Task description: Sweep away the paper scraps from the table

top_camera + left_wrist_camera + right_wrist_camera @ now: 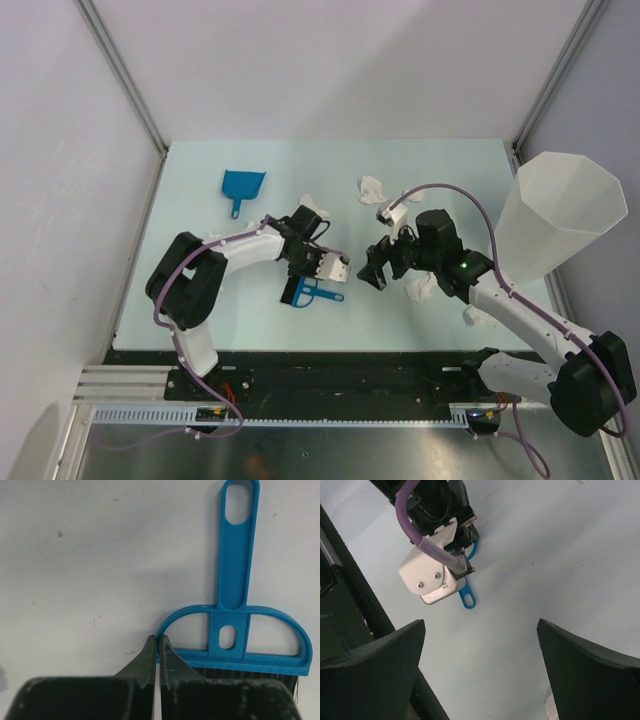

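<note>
Several white paper scraps lie on the mint-green table (460, 170): two at the back (373, 187), one by the left arm (310, 205), and two beside the right arm (418, 290) (478, 317). A blue hand brush (318, 296) (235, 630) lies at mid-table. My left gripper (297, 289) (158, 642) is shut, its tips meeting at the left end of the brush's arched frame with nothing visible between them. My right gripper (376, 270) (481, 624) hangs wide open and empty just right of the brush, whose handle tip (468, 600) shows under the left wrist.
A blue dustpan (243, 185) lies at the back left. A tall white faceted bin (555, 215) stands at the right edge. The black rail strip (330, 372) runs along the front, and grey walls enclose the table.
</note>
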`<state>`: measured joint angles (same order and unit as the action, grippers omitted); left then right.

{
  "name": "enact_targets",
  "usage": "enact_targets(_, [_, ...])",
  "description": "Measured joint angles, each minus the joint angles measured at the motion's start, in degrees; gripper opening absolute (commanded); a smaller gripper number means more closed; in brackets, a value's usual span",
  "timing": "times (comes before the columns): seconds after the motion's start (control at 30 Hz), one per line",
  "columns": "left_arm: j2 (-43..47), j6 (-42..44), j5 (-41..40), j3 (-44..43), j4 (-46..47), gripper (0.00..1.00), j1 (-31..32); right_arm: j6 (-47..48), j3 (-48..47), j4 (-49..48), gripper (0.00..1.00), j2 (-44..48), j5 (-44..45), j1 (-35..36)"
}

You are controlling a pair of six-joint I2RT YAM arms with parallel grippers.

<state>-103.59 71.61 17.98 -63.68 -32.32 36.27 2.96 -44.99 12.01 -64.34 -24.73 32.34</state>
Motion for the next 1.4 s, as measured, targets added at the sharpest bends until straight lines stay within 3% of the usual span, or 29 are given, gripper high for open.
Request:
enact_targets(0.17, [0.2,-4.0,0.3,-0.2,0.4,0.0,-0.8,-3.3,0.0,-0.1,1.0,1.6,2.5,-1.8])
enact_targets(0.4, [4.9,-22.4,3.4,-1.5,2.2,0.0,-5.3,-19.0,4.5,-6.1,1.0,2.8,7.5,-9.1])
enact_targets(0.57, [12.0,-32.8,3.4,-0.1,6.6,0.0,-5.8,-27.2,8.1,-11.8,1.0,-1.4,11.7,-3.2])
enact_targets(0.77, [13.9,-41.1,3.7,1.8,10.6,0.0,-7.5,-33.7,8.8,-24.0,0.98,-11.2,14.8,7.9])
enact_targets(1.0, [14.1,-43.8,3.4,5.3,12.5,0.0,-8.1,-43.5,9.8,-43.8,0.91,-30.1,13.8,9.6])
enact_targets(1.27, [14.1,-44.7,3.2,7.5,14.4,0.0,-8.1,-56.2,11.6,-72.4,0.69,-45.5,11.4,11.5])
enact_targets(1.37, [14.0,-44.9,3.2,7.8,14.7,0.0,-8.1,-61.4,11.6,-83.1,0.46,-51.8,10.1,11.5])
enact_targets(1.4, [14.0,-45.1,3.2,7.8,14.8,0.0,-8.1,-63.2,11.7,-85.3,0.32,-53.6,9.8,11.4])
